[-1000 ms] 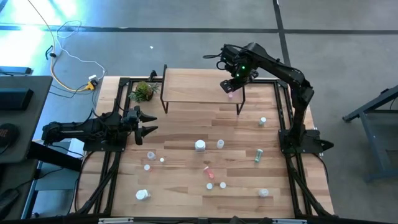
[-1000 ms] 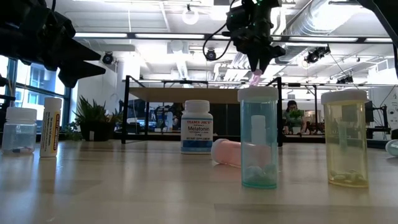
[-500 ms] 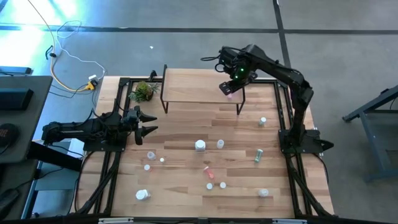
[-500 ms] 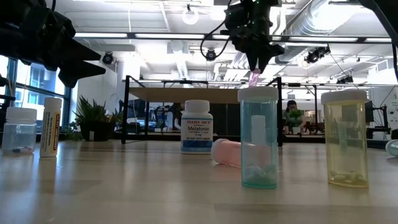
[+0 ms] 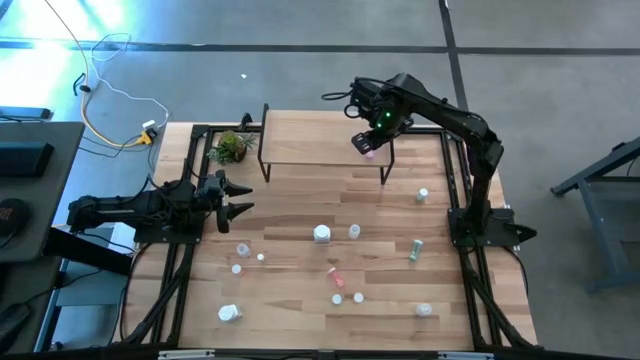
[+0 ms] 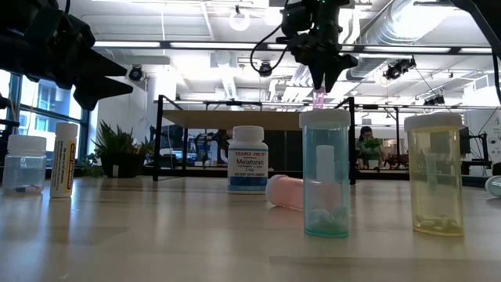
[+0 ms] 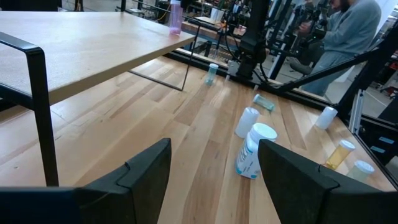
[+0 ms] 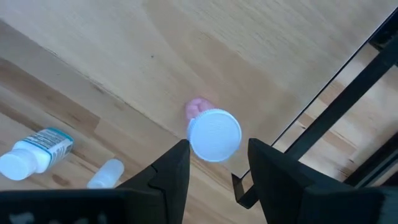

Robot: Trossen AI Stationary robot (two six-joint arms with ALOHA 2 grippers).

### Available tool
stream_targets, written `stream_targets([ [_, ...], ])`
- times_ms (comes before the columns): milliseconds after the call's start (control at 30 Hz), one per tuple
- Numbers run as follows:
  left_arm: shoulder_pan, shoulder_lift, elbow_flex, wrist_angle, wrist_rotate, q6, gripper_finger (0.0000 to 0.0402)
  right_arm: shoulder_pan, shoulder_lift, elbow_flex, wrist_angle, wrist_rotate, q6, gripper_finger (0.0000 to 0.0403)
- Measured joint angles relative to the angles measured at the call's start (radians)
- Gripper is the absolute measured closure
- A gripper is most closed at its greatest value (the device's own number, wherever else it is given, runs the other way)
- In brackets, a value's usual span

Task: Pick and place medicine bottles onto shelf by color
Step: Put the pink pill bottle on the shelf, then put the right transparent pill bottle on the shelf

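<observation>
Pink is the colour of the little bottle (image 5: pixel 369 153) that the right gripper (image 5: pixel 367 146) holds, and it has a white cap. The jaws are closed on it, one on each side, as the right wrist view shows. The bottle hangs straight up and down over the right end of the shelf (image 5: pixel 320 138), close to the front edge. In the low view the pink bottle (image 6: pixel 319 98) hangs just above the shelf board (image 6: pixel 235 118), under the pointed tips of the right gripper (image 6: pixel 322 84).

The same pink bottle (image 7: pixel 175 16) hangs over the shelf top, seen far off in the left wrist view.

The left gripper (image 5: pixel 236 197) waits over the left side of the desk (image 5: pixel 300 290), close to the shelf. Its jaws are part open and hold nothing.

Many small bottles are spread on the desk in front of the shelf. A white jar (image 5: pixel 321 234) stands near the middle, with a small white bottle (image 5: pixel 354 231) just beside it. A green bottle (image 5: pixel 414 250) lies on its side toward the right. A red bottle (image 5: pixel 336 276) lies nearer the front. A wider white jar (image 5: pixel 230 313) sits at the front left. A small green plant (image 5: pixel 233 147) stands beside the left end of the shelf.

A person in a grey top (image 7: pixel 348 31) is in the room behind the desk.
</observation>
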Motion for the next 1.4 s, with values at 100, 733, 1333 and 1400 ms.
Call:
stream_targets([
  [100, 0.000, 0.000, 0.000, 0.000, 0.000, 0.000, 0.0172, 0.000, 0.000, 0.000, 0.000, -0.021, 0.000, 0.0249],
  [733, 0.000, 0.000, 0.000, 0.000, -0.001, -0.009, 0.0172, 0.000, -0.022, 0.000, -0.003, -0.047, 0.050, 0.0249],
  [1333, 0.000, 0.002, 0.113, 0.009, 0.030, -0.053, 0.0172, 0.122, -0.213, 0.000, 0.025, 0.113, 0.045, 0.0249],
  [1400, 0.000, 0.013, 0.145, 0.006, 0.036, -0.051, 0.0172, 0.141, -0.231, 0.000, 0.032, 0.116, 0.051, 0.0249],
])
